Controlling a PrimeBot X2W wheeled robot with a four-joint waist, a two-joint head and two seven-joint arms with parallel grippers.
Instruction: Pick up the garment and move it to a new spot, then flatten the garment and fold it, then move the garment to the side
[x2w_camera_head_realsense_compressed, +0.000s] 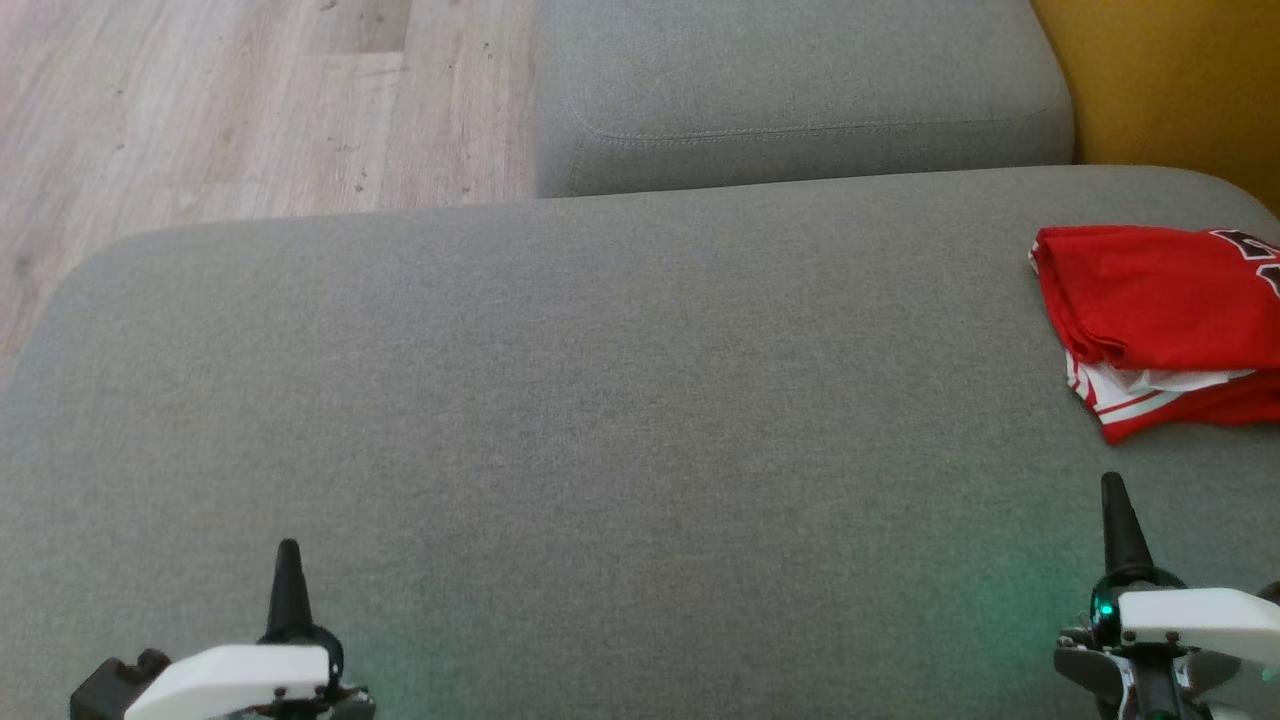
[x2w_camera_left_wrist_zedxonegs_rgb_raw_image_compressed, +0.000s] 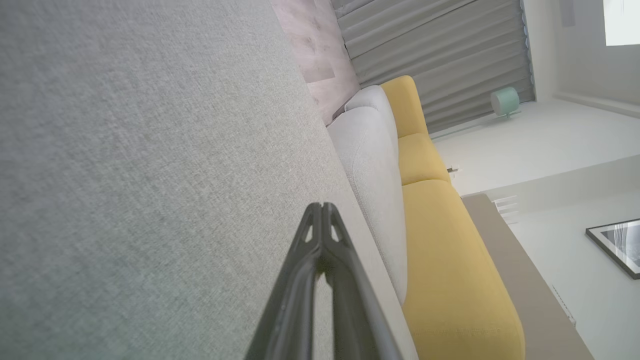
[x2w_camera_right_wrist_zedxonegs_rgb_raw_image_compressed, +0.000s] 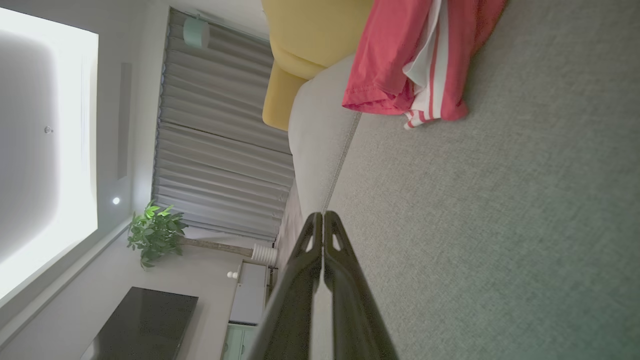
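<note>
The left gripper (x2w_camera_head_realsense_compressed: 289, 552) and right gripper (x2w_camera_head_realsense_compressed: 1112, 488) are hovering nearest, over the broad grey fabric sofa cushion (x2w_camera_head_realsense_compressed: 600, 400), each with its dark fingers pressed together on nothing. Farther on, the folded red-and-white jersey garment (x2w_camera_head_realsense_compressed: 1150, 290) is lying at the cushion's right edge, just ahead of the right gripper and well apart from the left gripper, so the right gripper is sitting nearer.
</note>
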